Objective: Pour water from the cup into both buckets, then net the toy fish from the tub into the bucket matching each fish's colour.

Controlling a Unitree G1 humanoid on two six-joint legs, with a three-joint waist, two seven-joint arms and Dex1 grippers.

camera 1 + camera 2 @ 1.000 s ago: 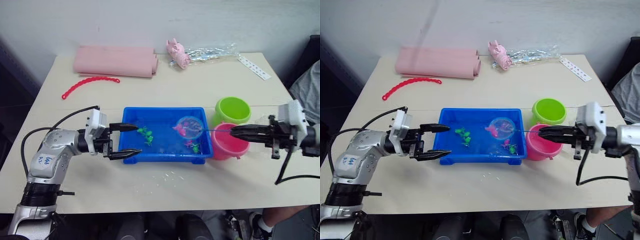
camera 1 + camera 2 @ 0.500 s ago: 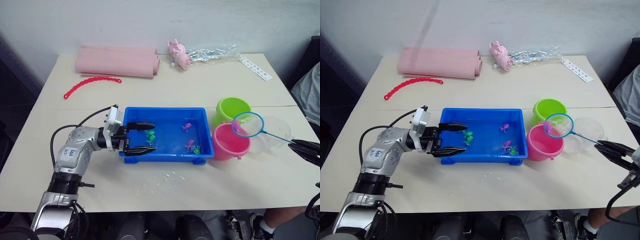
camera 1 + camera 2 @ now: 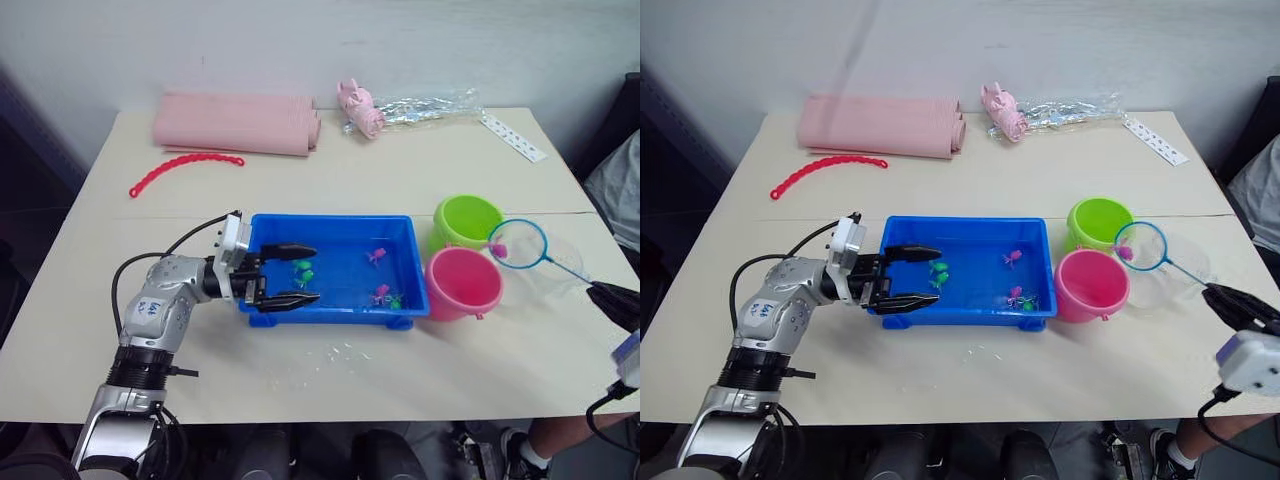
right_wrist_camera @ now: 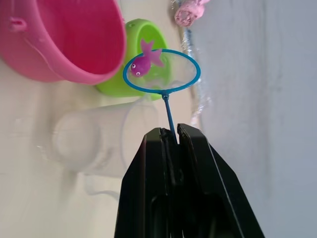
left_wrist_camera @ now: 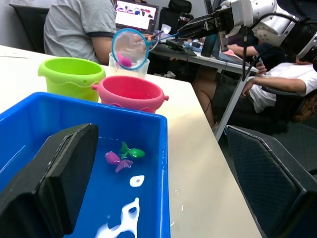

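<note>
Pink catch: in the head views the net (image 3: pixel 518 243) hangs raised at the right end of the table, just right of the green bucket (image 3: pixel 466 220) and far of the pink bucket (image 3: pixel 463 282), with 1 pink fish (image 3: pixel 498 249) at its ring's left edge.
Step in hand: judged as carrying a netted pink fish to its matching bucket.
Next move: the ring likely needs to shift near and left until it is over the pink bucket, then tip; it sits closer to the green rim, so a wrong drop is the risk.
Tub: the blue tub (image 3: pixel 262 226) holds water, 2 green fish (image 3: pixel 303 270) on its left, a pink fish (image 3: pixel 376 255) far right, and a pink and green pair (image 3: pixel 386 296) near right.
Left gripper (image 3: pixel 306 272): fingers spread apart, empty, reaching in over the tub's left end.
Left wrist view: both buckets look empty of fish from this low angle; water inside cannot be told.
Right wrist view: the right gripper (image 4: pixel 171 137) is clamped on the net's thin blue handle; the clear cup (image 4: pixel 94 140) lies just beside the buckets.
</note>
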